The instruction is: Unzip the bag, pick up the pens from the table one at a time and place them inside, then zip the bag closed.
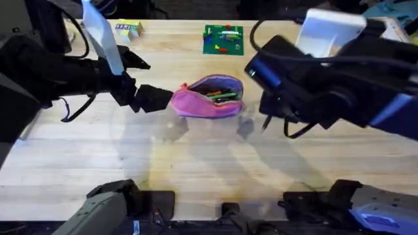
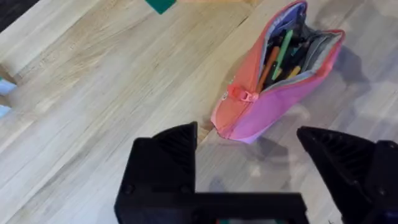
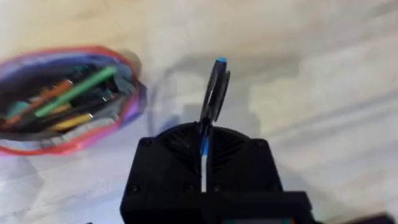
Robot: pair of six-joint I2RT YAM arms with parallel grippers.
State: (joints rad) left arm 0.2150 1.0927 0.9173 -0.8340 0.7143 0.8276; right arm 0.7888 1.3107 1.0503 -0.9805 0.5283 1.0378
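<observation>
Our right gripper (image 3: 208,134) jaws clench the black pen (image 3: 214,93); left gripper (image 2: 249,165) jaws gape wide beside the bag (image 2: 273,93).

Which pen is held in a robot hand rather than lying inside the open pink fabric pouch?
The black pen with the blue tip, clamped in the right hand above the wooden table. The light green pen already lies inside the pink fabric pouch.
</observation>
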